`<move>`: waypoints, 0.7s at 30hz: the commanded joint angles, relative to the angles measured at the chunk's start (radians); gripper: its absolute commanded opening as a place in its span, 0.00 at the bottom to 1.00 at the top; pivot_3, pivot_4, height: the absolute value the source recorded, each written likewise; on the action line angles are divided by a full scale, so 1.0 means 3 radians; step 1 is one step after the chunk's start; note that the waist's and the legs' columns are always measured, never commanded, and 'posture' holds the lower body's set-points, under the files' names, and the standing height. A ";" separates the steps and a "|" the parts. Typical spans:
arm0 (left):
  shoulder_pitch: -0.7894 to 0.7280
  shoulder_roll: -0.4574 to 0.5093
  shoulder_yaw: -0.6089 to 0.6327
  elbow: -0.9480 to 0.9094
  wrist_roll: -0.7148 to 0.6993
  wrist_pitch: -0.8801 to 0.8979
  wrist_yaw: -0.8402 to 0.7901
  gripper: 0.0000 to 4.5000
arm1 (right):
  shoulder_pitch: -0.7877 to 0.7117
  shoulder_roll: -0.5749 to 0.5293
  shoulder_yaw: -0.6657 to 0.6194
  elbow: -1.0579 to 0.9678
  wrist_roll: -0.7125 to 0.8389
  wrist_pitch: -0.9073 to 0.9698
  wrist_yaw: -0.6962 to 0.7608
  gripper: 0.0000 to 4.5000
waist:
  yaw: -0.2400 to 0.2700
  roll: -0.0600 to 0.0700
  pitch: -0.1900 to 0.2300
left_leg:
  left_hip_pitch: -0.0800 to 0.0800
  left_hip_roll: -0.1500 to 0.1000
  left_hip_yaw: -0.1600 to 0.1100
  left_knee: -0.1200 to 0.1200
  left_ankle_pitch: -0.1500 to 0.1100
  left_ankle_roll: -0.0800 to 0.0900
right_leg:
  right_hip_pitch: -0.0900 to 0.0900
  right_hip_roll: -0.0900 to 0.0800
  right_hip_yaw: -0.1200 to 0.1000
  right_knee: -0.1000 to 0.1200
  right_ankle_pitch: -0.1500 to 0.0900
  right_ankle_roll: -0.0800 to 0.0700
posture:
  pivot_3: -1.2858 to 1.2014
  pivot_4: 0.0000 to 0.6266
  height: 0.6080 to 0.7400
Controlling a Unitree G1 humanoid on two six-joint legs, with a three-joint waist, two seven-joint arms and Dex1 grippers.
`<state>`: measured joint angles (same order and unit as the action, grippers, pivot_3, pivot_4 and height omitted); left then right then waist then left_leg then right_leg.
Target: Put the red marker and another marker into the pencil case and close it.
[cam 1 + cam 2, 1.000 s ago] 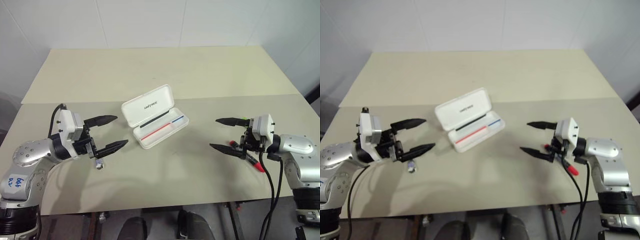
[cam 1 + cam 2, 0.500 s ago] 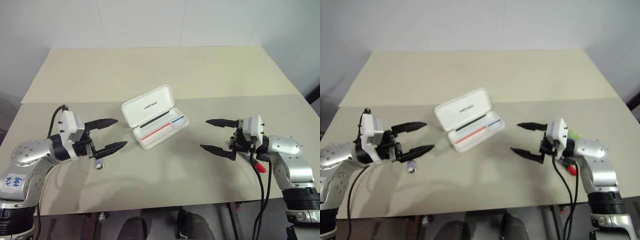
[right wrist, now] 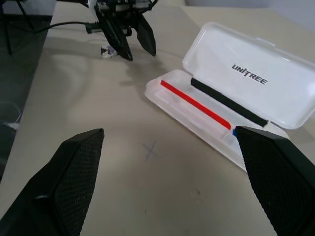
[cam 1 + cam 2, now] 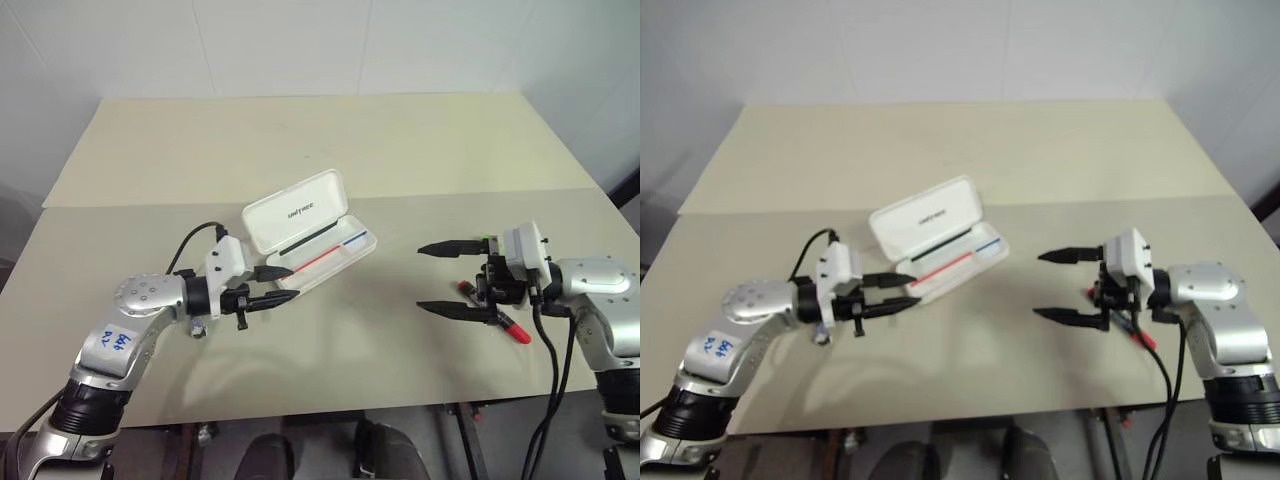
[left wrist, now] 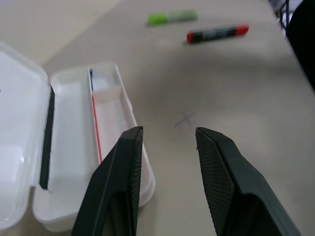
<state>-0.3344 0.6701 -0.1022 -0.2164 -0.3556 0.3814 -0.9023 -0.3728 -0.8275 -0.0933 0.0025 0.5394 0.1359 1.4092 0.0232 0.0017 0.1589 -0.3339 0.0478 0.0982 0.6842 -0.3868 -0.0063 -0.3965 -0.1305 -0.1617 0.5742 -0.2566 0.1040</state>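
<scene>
While the white hard-plastic hinged pencil case (image 4: pixel 325 258) sits open mid-tabletop, neither marker is in it yet, so I'd call this the reach phase.

- Small grey piece (image 4: pixel 198 328): on the pale beige tabletop (image 4: pixel 350 150) at roughly 8 o'clock from the case, just beside the left forearm. Not a task item, leave it.
- Left hand (image 4: pixel 290 284): at 8 o'clock of the case, tips next to the tray's near corner; can't tell if they touch. Black fingers (image 5: pixel 120 182) are narrowly parted with nothing between them. Looks like a brace position to stop the light box sliding during loading, or staging for the lid; that's a guess.
- Case: lid folded back toward 11 o'clock, lettering up, tray toward 5 o'clock. Only the printed red and blue stripes and a dark strip at the hinge are inside. The tray's long axis runs about 8 to 2 o'clock, so a marker needs to go in along that line.
- Right hand (image 4: pixel 422 278): at 3 to 4 o'clock of the case, spread wide and empty, pointing back at the case.
- Slim red marker with black barrel and red ends: flat on the tabletop, partly under the right hand.
- Lime-green marker (image 5: pixel 172 17): near the red one, at about its 12 o'clock, apart from it.

Right arm is the obvious picker, since both markers are on its side.
</scene>
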 commanded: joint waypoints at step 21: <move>-0.0542 -0.0146 -0.0665 0.0401 0.0671 0.0500 -0.0019 0.36 | -0.0180 -0.0155 -0.0221 -0.0590 0.0250 0.0309 -0.0037 1.00 | 0.0005 -0.0007 -0.0004 | 0.0001 0.0001 -0.0002 0.0004 0.0001 0.0001 | 0.0004 0.0000 0.0000 0.0002 0.0000 0.0000 | 0.52 0.24 1.00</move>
<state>-0.4829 0.6106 -0.2777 -0.1048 -0.1820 0.5074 -0.8909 -0.4018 -0.8516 -0.1212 -0.1336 0.5850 0.2244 1.4054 0.0246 -0.0004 0.1578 -0.3335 0.0479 0.0975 0.6854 -0.3865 -0.0060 -0.3953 -0.1305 -0.1618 0.5746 -0.2565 0.1041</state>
